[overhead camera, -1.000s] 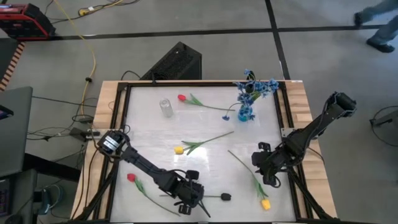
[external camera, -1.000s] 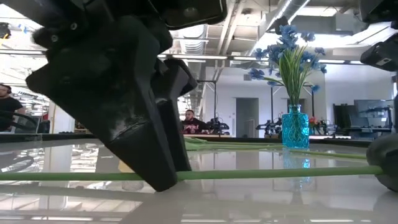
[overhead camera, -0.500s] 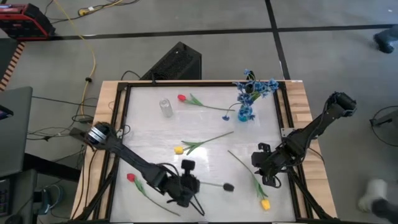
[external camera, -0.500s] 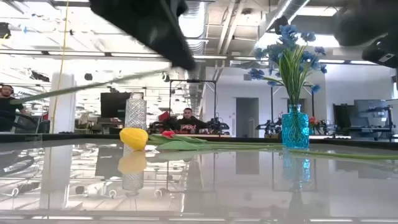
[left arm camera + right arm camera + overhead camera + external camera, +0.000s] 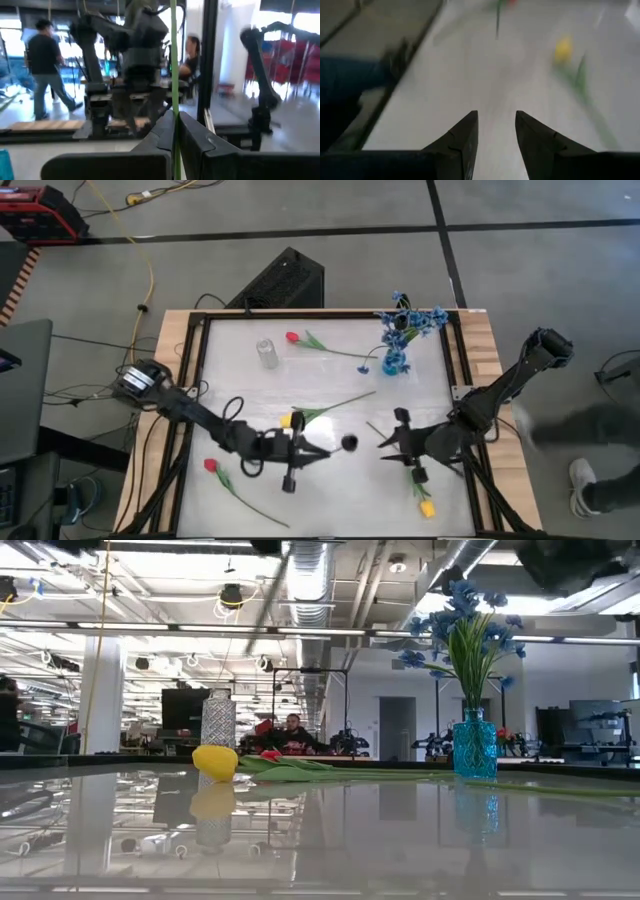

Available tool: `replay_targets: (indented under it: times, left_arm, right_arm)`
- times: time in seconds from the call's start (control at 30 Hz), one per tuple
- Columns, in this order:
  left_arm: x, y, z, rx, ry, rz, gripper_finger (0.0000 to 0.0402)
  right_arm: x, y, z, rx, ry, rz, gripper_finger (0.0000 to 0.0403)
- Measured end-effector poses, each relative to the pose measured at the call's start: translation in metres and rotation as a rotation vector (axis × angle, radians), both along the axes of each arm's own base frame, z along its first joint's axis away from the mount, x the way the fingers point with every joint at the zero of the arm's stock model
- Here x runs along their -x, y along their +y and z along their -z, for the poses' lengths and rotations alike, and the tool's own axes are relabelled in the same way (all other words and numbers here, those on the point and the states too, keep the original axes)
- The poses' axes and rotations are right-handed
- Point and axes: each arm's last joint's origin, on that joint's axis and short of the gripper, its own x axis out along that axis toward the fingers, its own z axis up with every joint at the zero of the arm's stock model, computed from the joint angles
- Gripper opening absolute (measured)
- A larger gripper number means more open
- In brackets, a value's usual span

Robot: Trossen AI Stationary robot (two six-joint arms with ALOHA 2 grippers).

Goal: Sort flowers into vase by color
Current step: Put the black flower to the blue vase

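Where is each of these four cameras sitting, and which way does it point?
High view: above the table, looking straight down; both arms show, left gripper holding the black-headed flower.
Low view: at tabletop height, facing the room; blue vase, yellow tulip; barely any arm.
Left wrist view: on the left arm; gripper clamping a green stem.
Right wrist view: on the right arm; open gripper over the table.
High and low views share the blue vase.

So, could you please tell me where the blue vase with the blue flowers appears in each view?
High view: blue vase at the table's far right, near the back edge.
Low view: right of centre, upright.
Left wrist view: only a teal sliver at the lower left edge, probably it.
Right wrist view: not in it.
Shared landmark: the yellow tulip mid-table, left of centre in the low view.
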Motion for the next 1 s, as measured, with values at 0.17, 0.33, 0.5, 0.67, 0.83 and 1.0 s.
replay_targets:
  times: [0.17,0.33,0.5,0.67,0.83,1.0]
  left_arm:
    - [-0.017,0.014,0.003,-0.008,-0.045,0.024,0.0000]
    - [-0.031,0.018,-0.004,-0.067,-0.028,0.020,0.0000]
    - [-0.035,0.017,-0.008,-0.104,-0.016,0.011,0.0000]
    - [-0.036,0.019,-0.005,-0.112,0.009,0.006,0.0000]
    - [-0.037,0.019,-0.002,-0.121,0.037,0.004,0.0000]
    - [-0.037,0.020,0.001,-0.121,0.070,-0.016,0.0000]
  right_arm:
    - [-0.020,0.003,-0.020,0.062,-0.294,-0.017,0.0155]
    - [-0.041,0.002,-0.024,0.083,-0.432,0.012,0.0150]
    - [-0.052,-0.002,-0.023,0.077,-0.481,0.044,0.0147]
    - [-0.054,-0.002,-0.021,0.083,-0.475,0.044,0.0147]
    - [-0.053,-0.001,-0.020,0.063,-0.470,-0.007,0.0147]
    - [-0.054,-0.001,-0.022,0.051,-0.483,-0.004,0.0147]
